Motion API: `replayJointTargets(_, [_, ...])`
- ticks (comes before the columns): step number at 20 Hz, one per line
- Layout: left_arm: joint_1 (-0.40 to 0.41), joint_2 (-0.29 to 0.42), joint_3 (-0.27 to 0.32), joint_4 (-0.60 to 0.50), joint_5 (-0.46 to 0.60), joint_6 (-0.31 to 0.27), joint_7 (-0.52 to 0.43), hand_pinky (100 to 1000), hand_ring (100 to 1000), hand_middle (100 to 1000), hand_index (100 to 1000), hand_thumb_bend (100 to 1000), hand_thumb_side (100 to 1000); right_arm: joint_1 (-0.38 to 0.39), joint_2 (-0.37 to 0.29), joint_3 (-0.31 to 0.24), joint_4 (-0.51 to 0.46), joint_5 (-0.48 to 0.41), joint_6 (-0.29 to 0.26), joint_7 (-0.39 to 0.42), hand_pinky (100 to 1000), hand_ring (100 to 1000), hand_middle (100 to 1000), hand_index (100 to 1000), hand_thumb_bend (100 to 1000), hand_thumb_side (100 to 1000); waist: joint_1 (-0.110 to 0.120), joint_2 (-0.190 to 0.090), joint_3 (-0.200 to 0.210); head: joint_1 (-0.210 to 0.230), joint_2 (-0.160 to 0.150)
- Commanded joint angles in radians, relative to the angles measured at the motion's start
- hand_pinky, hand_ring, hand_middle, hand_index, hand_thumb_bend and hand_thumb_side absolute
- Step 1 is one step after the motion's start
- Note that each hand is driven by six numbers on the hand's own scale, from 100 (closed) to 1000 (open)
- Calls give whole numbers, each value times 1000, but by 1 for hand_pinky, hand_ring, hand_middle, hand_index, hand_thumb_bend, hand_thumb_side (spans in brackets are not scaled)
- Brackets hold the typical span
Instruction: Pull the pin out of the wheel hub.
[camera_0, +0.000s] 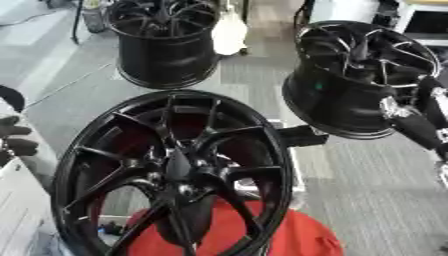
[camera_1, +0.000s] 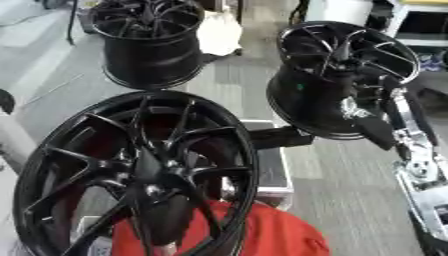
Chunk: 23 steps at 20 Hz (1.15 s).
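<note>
Left eye view: the hub (camera_0: 179, 172) fills the lower centre. No pin can be made out in it. The left hand (camera_0: 16, 140), at 9 o'clock, shows spread fingers holding nothing.

Right eye view: the right hand (camera_1: 378, 131), at 3 o'clock, is beside a second wheel (camera_1: 337, 75); whether its fingers are spread or curled cannot be told. Extraction appears not yet begun.

Far left wheel (camera_0: 164, 40): black, standing on the grey floor (camera_0: 376, 200), rim opening facing up.
Far right wheel (camera_0: 354, 75): black, tilted, spokes turned toward the camera, well apart from the far left one.
White object (camera_0: 229, 32): just beside the far left wheel, on its right.
Red object (camera_0: 297, 235): low in view, partly hidden behind black spokes.
</note>
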Motion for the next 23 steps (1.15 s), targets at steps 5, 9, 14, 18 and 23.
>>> replayJointTargets(5, [-12,4,-7,-10,-2,-2,-11,640,607,639,813,100,727,-20,104,56,-10,-51,-38,11,694,685,738,859,100,376,6,-6,2,-8,-3])
replayJointTargets(9, [-12,2,-7,-8,-4,-1,-11,640,607,638,813,100,728,-15,123,72,10,-73,-41,17,691,682,736,858,100,384,3,-4,2,-8,-7])
replayJointTargets(14, [-13,1,-8,-8,-5,-2,-15,641,608,639,813,100,729,-1,137,80,27,-95,-43,23,689,680,733,856,100,388,3,-4,3,-7,-9])
replayJointTargets(18, [-13,-1,-7,-7,-6,-1,-14,641,608,639,813,100,729,7,146,81,32,-113,-48,24,687,679,731,854,100,390,4,-4,5,-7,-9])
replayJointTargets(23, [-13,-3,-9,-6,-7,-1,-14,641,609,640,812,100,731,12,150,86,37,-121,-48,27,686,677,729,853,100,394,3,-3,6,-7,-9])
